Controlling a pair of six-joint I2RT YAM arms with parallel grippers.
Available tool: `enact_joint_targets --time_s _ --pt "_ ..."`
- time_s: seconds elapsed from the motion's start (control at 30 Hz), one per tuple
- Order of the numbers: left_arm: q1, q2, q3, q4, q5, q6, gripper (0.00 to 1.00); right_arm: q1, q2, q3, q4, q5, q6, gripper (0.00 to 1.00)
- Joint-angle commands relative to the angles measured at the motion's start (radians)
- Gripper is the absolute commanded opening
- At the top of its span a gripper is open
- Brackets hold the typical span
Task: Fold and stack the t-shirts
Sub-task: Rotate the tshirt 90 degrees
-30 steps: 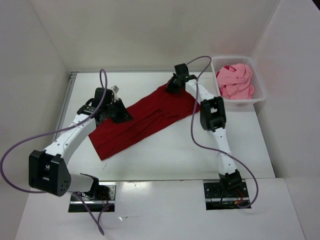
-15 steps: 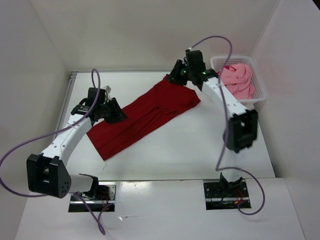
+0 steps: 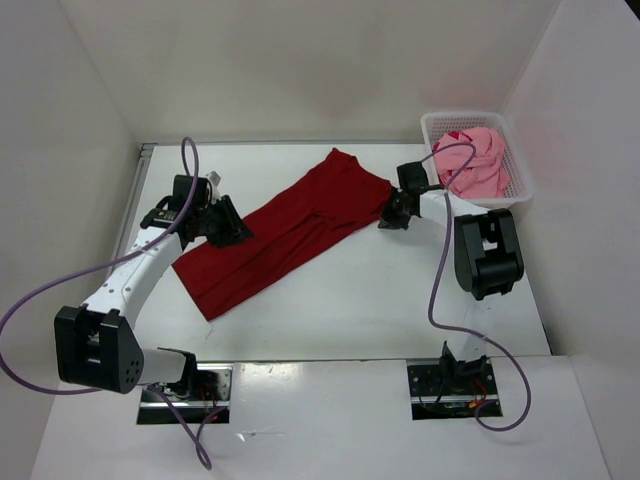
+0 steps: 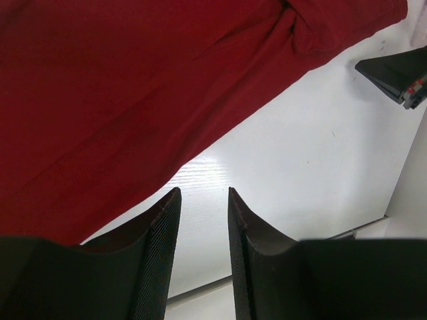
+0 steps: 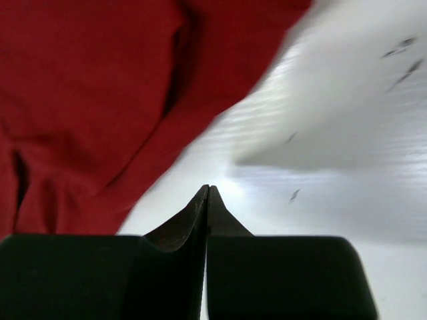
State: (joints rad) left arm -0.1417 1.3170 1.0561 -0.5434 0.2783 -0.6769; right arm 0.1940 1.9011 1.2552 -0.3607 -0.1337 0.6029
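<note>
Dark red t-shirt (image 3: 290, 230) lay flat on the white table (image 3: 380, 300), stretched diagonally from near-left to far-right, with a few creases near its far end. Left gripper (image 3: 238, 233) hung raised over the shirt's left end. In the left wrist view (image 4: 202, 200) its jaws stood a narrow gap apart with only bare table showing between them; the red cloth (image 4: 133, 87) filled the frame just ahead, and the fingers (image 4: 157, 233) were clear of the cloth. Right gripper (image 3: 386, 222) rested at the shirt's far-right edge. In the right wrist view (image 5: 207, 190) its jaws were pressed tip to tip over bare table, just beside the cloth edge (image 5: 100, 100), gripping nothing. Light pink t-shirt (image 3: 475, 160) lay bunched in the white basket (image 3: 497, 204) at the far-right corner.
</note>
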Motion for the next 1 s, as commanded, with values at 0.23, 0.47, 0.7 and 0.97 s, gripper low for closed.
enact_joint_targets --time_s 0.23,0.47,0.7,0.97 --pt "0.004 -0.007 0.01 0.01 0.035 0.031 0.42 -0.027 0.226 0.214 0.02 0.078 -0.034 0.0" --pt "0.004 -0.016 0.01 0.01 0.044 0.022 0.42 -0.013 0.499 0.753 -0.096 -0.012 -0.014 0.0" --pt "-0.018 -0.025 0.01 0.0 0.053 0.022 0.46 0.028 0.515 1.078 -0.287 0.017 -0.032 0.25" --pt "0.008 -0.015 0.01 -0.009 0.035 0.05 0.49 0.138 -0.037 0.138 0.095 -0.119 0.1 0.47"
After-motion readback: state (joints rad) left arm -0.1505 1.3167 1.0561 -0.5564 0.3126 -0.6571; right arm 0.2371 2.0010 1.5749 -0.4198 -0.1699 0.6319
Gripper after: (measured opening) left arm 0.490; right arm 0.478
